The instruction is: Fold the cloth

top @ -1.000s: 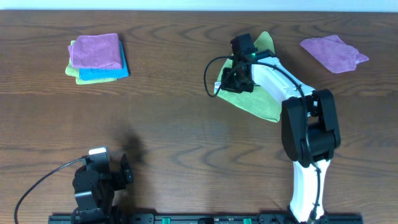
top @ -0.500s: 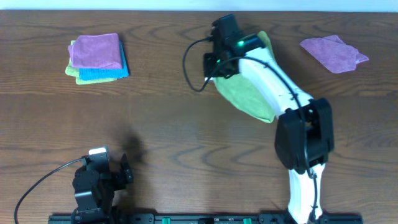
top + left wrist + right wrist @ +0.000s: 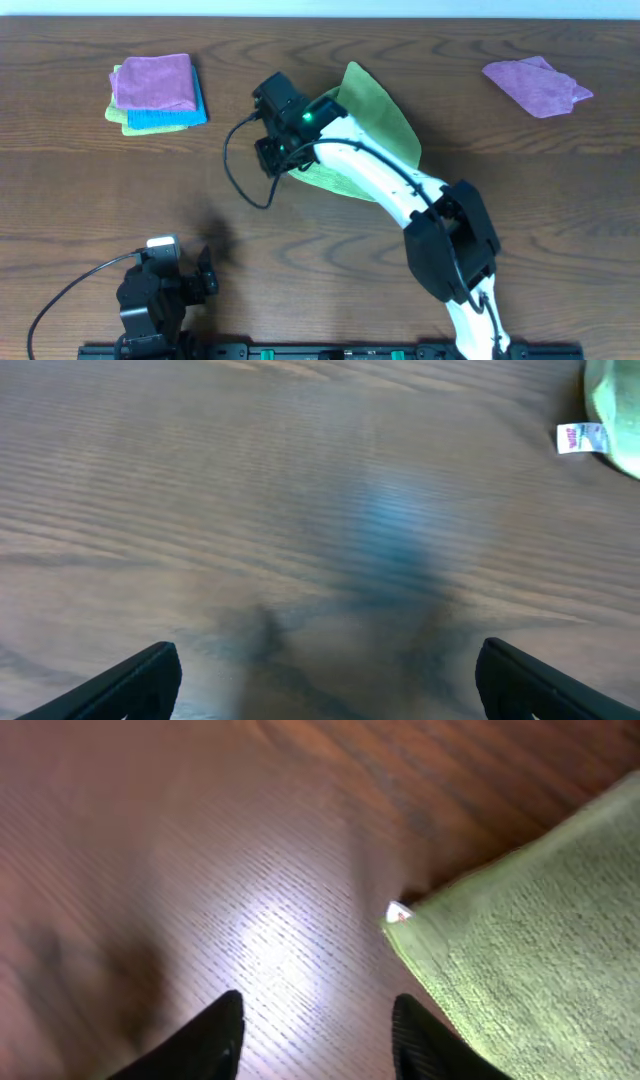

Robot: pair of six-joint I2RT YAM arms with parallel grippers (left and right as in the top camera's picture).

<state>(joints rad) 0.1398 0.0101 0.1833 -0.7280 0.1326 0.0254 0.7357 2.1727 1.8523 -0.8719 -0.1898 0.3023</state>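
Observation:
The lime-green cloth (image 3: 375, 105) lies at the back middle of the table, partly under my right arm. In the right wrist view the cloth (image 3: 540, 960) fills the right side, with a white tag at its corner. My right gripper (image 3: 272, 155) is just left of the cloth's left edge. The right gripper (image 3: 315, 1015) stands open over bare wood, with nothing between its fingers. My left gripper (image 3: 200, 275) rests at the front left. The left gripper (image 3: 325, 665) is wide open over bare wood, and an edge of the green cloth (image 3: 615, 405) with a tag shows at the top right.
A stack of folded cloths (image 3: 155, 92), purple on blue on green, sits at the back left. A loose purple cloth (image 3: 535, 85) lies at the back right. The right arm's black cable (image 3: 240, 170) loops over the table beside the gripper.
My right gripper has swept left across the table, pulling the cloth's edge with it, and has opened and let the cloth go. The left arm has not moved.

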